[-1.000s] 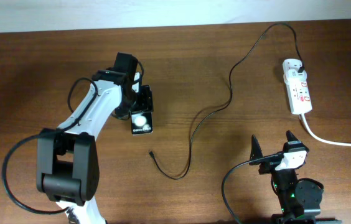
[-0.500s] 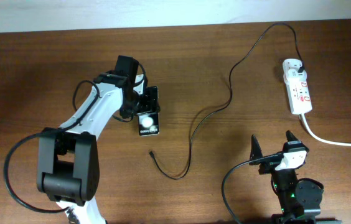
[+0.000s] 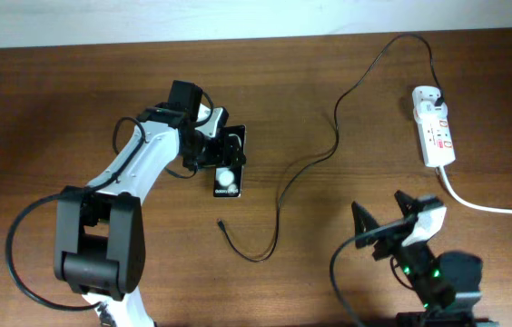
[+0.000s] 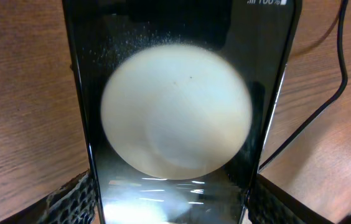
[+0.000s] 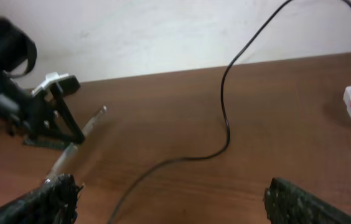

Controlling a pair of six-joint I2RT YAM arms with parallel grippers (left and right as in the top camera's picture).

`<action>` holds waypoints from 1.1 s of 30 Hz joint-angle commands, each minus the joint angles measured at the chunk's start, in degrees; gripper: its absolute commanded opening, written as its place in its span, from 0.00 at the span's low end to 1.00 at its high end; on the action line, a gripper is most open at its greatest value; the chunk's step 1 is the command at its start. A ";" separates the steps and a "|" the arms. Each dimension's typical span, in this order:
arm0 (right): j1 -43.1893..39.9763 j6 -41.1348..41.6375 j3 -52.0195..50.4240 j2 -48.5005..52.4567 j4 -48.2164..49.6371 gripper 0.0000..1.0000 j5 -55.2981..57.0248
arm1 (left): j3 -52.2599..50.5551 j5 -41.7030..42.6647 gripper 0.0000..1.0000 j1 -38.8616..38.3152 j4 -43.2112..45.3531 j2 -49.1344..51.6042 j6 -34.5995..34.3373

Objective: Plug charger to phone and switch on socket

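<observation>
Wood grain runs across the whole desk (image 3: 47,109), a dark reddish-brown top with a dull sheen, and a pale off-white wall (image 3: 147,18) closes its far edge. On my left the left arm (image 3: 138,163), white shells over black joints, reaches toward the middle of the desk. Its left claw (image 3: 225,153) is clamped across the width of the phone (image 3: 227,179), spread only partway to take that width. Through the left wrist camera I see the rough black pads (image 4: 70,199) pressed against both long edges. The phone is a slim black slab with a glossy face, a big white round spot glaring on the glass and small white text at its near end. Through the right wrist camera it shows only as a thin, blurred, tilted sliver, held up off the wood.

Nearer the arm bases than the phone, and apart from it, lies the small connector tip (image 3: 221,222) of the charger (image 3: 336,113). Its thin black cable hooks round from the tip, winds rightward in loose curves and ends at the far end of the socket (image 3: 434,127). The right claw (image 3: 376,200) hovers near the front of the desk with its dark, textured fingers spread as wide as they go and nothing between them. The socket is an elongated white plastic strip with rounded ends and red markings, lying near the right edge. A thick white cord (image 3: 483,207) leaves its near end and curves off to the right.
</observation>
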 commanded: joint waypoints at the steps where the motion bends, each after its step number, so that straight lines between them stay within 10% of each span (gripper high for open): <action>1: 0.31 0.92 11.65 12.00 -4.35 0.99 -2.08 | -0.20 1.86 0.59 0.00 0.20 -1.20 1.57; 7: 0.31 0.92 37.31 40.70 -24.04 0.99 -11.85 | -0.17 4.22 0.61 1.79 0.02 -1.20 2.25; 10: 0.31 0.94 37.94 46.53 -21.16 0.98 -21.07 | -0.17 6.05 0.61 1.99 0.04 -1.20 3.50; 13: 1.40 0.94 37.92 54.27 -21.07 0.68 -24.39 | -0.17 6.56 0.61 1.99 0.02 -1.20 3.50; 33: 23.82 3.93 37.88 86.09 -0.81 0.65 -16.09 | -0.20 7.54 0.61 1.97 0.22 -1.20 4.37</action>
